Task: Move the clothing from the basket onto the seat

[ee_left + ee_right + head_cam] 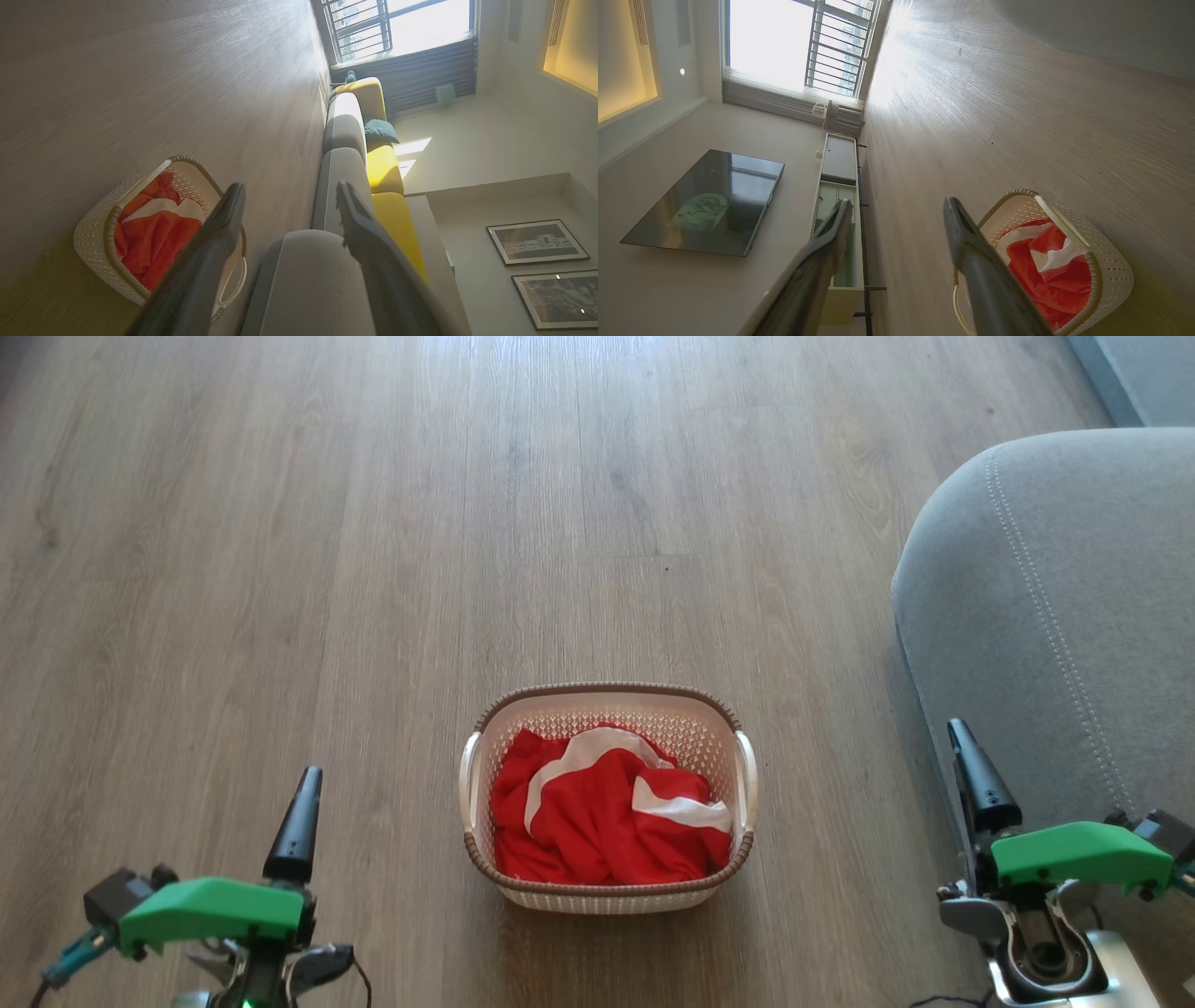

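Lying bundled in the basket, the clothing sat well clear of both grippers

The clothing [597, 821], bright red with white bands, lay crumpled inside the basket [605, 693], covering its bottom and keeping below the brown rim. The basket stood on the wooden floor [280, 569], near the grey seat [1074, 616] on the robot's right, with a strip of bare floor between them.

From the head camera, each gripper sat low and to one side of the basket, well apart from it. That view offered one dark finger per gripper, so their spread could not be judged from it. The wrist cameras settled the matter. The left gripper [290, 189] had its fingers spread wide with nothing between them; past them lay the basket on one side and the seat's rounded corner ahead. The right gripper [899, 203] was likewise spread wide and empty, the basket just beyond one finger.

The left wrist camera also took in a run of yellow cushions [385, 168] behind the seat, a teal cushion [379, 130], a bright window [420, 23] and two framed pictures [537, 242]. The right wrist camera faced the opposite wall, with a dark television [705, 200] and a low cabinet [838, 161].
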